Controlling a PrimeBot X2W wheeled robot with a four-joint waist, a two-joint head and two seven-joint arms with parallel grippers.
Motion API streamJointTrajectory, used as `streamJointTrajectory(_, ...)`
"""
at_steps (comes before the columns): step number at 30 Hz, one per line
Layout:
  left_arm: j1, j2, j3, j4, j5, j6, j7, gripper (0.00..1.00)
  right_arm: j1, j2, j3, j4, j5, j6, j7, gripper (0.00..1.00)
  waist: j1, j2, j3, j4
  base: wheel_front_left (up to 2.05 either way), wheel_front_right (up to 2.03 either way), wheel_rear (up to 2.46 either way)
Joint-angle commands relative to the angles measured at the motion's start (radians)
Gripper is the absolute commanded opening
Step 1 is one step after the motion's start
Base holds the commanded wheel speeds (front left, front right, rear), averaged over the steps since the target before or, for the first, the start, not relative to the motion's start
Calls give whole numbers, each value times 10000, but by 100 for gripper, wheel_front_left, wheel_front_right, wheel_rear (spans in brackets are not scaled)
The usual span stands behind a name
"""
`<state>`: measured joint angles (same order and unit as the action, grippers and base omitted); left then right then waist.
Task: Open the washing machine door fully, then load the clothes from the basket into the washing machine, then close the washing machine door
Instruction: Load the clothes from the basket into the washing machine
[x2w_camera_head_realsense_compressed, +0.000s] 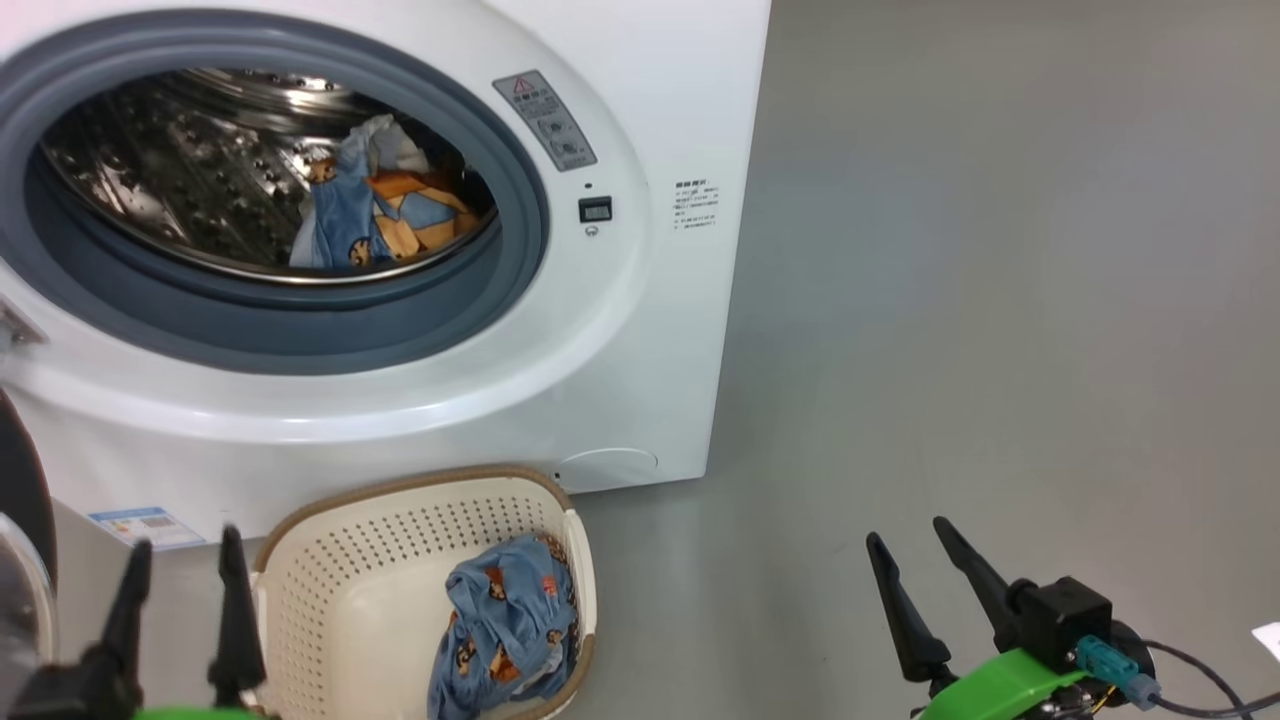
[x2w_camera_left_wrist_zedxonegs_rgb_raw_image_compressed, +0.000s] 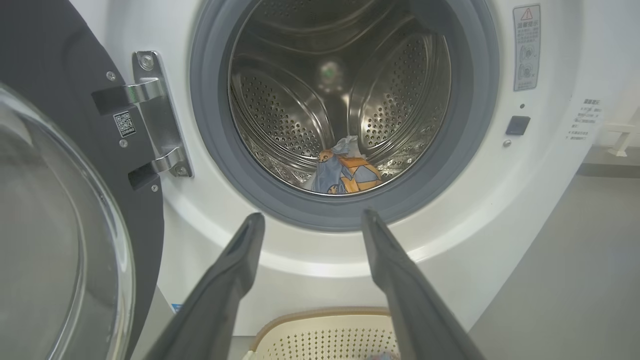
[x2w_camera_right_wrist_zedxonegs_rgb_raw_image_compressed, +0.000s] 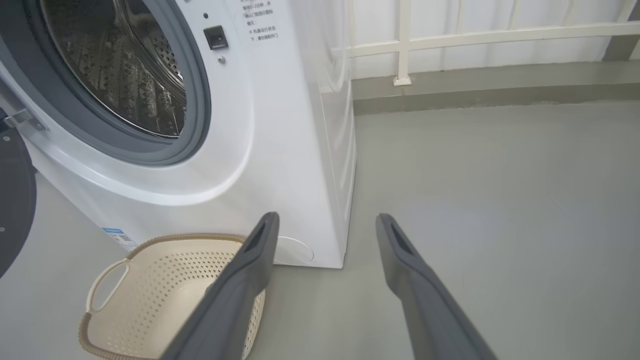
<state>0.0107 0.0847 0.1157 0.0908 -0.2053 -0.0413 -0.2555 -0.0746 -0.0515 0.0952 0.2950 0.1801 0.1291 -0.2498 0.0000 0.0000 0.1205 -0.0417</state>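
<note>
Blue clothes in basket, 6 o'clock of washing machine | door open | left gripper, right gripper: jaws apart, empty

A bare grey floor meets a white railing standing before a pale wall.

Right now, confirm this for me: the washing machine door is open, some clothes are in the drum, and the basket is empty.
Not empty. The head view shows the basket holding a blue bear-print garment. The rest stands: the door is open and clothes lie in the drum.
</note>
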Motion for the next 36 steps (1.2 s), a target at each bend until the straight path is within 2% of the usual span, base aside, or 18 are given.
streamJointTrajectory(1,65,84,413,-372,105,-37,-62,100,151,13,256,-279,-77,16,-120,100,0,0,-123,-26,0,0,0)
streamJointTrajectory(14,1407,-303,456,-969,422,34,-63,100,523,-7,197,-515,-238,16,-120,100,0,0,-659,-57,0,0,0)
streamJointTrajectory(36,1882,-343,258,-898,426,185,-63,100,687,-69,200,-673,-379,16,-120,100,0,0,-741,-50,0,0,0)
